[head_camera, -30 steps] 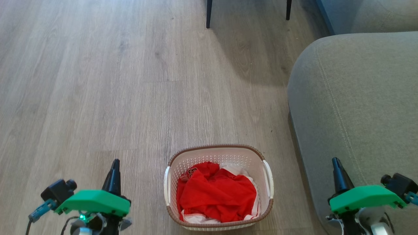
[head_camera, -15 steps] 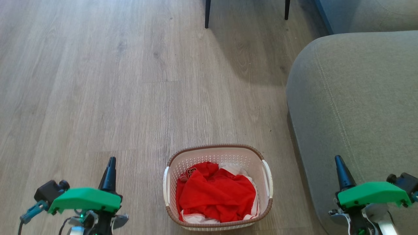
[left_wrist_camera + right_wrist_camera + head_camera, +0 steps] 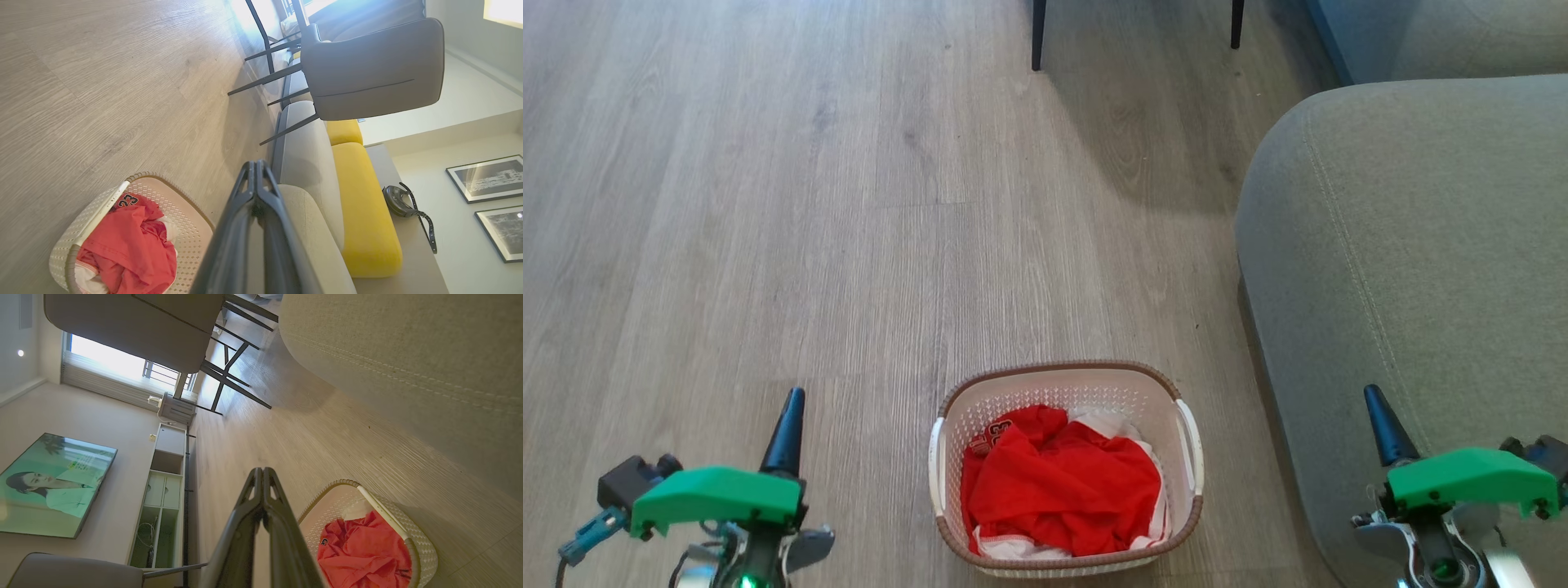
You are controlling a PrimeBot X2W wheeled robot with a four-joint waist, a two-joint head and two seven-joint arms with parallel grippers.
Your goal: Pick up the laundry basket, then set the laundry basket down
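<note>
The laundry basket point(image 3: 1058, 367) stands on the floor point(image 3: 809, 204) at lower centre, beside the sofa point(image 3: 1421, 245). The left gripper point(image 3: 791, 404) and right gripper point(image 3: 1374, 402) flank it, fingers pressed together and clear of it. This fits either before a lift or after a set-down. Any lift should take both handles evenly.

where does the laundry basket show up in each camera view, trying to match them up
Head view: laundry basket at bottom centre, on the floor.
Left wrist view: lower left, left of the left gripper.
Right wrist view: lower right, right of the right gripper.
Shared landmark: the grey sofa beside the basket, also in the left wrist and right wrist views.
</note>
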